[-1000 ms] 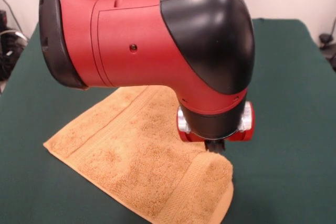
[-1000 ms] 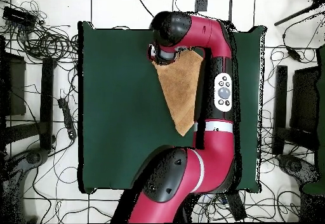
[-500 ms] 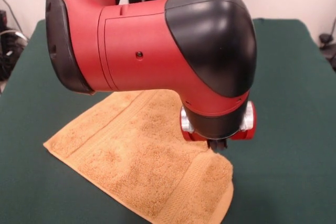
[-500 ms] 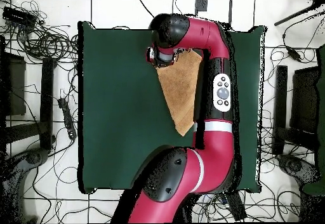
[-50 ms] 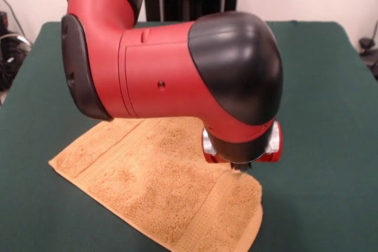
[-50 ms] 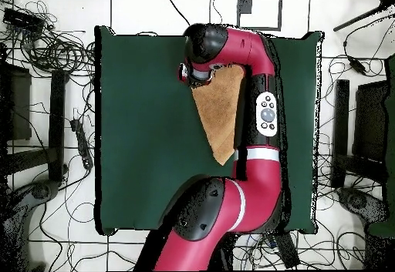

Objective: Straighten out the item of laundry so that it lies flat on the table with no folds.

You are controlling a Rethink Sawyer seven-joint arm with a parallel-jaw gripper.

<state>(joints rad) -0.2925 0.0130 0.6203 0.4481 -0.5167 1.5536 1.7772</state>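
The item of laundry, a golden-orange terry towel, lies on the green table near the front edge. It is doubled over, with a thick folded edge at its front right corner. From overhead the towel shows as a long triangle beside the arm. My gripper hangs just under the red and silver wrist, right at the towel's right edge by the woven band. Only its dark tip shows. In the overhead view the arm's black head covers it.
The bulky red and black arm link hides the towel's far part in the front view. Cables and equipment lie on the floor all round the table. The table's edge runs close to the wrist in the overhead view.
The arm has swung a little, its big link dropping lower in the front view and the wrist edging away from the table's edge. The towel's shape has stayed the same.
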